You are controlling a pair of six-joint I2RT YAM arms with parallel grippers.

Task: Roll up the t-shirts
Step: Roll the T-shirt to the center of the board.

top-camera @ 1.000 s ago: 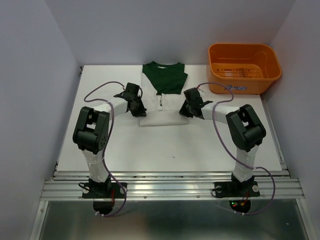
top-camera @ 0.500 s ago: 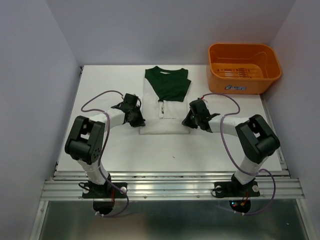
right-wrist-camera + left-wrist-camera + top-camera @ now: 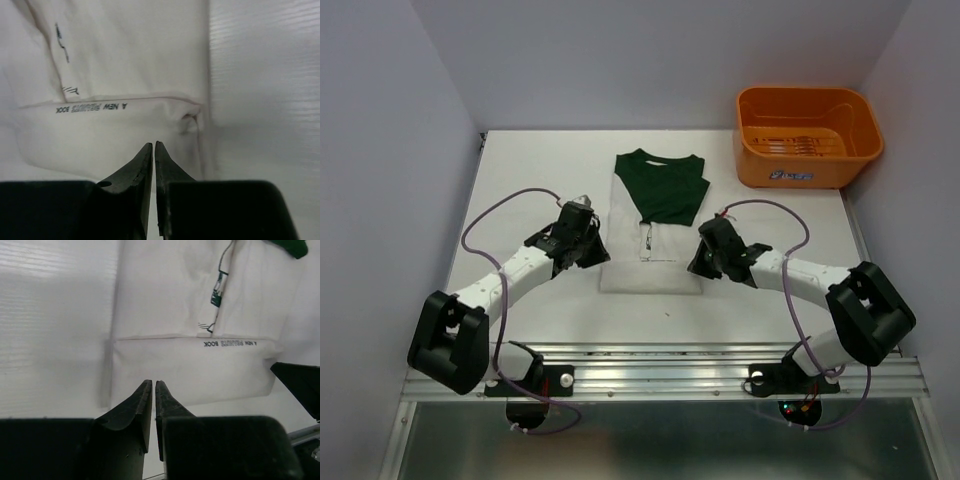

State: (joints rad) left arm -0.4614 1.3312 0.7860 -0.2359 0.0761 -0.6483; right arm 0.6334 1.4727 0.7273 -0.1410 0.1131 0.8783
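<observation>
White cloth t-shirt with dark green shoulders (image 3: 655, 240) lies folded in a strip mid-surface (image 3: 540, 170), near hem turned over. The left fingers (image 3: 136, 410) and right fingers (image 3: 137, 170), each pressed together, apparently pinch that fold's corners. A tight roll likely requires matched, level advance.

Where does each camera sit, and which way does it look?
Top: high behind the robot, looking down on table, shirt, basket; left arm, right arm show.
Left wrist: on left arm, facing past the shut left hand to the shirt's near left corner.
Right wrist: on right arm, past the shut right hand to the near right corner.
Shared: both wrist views show the shirt's folded edge and lettering.
</observation>
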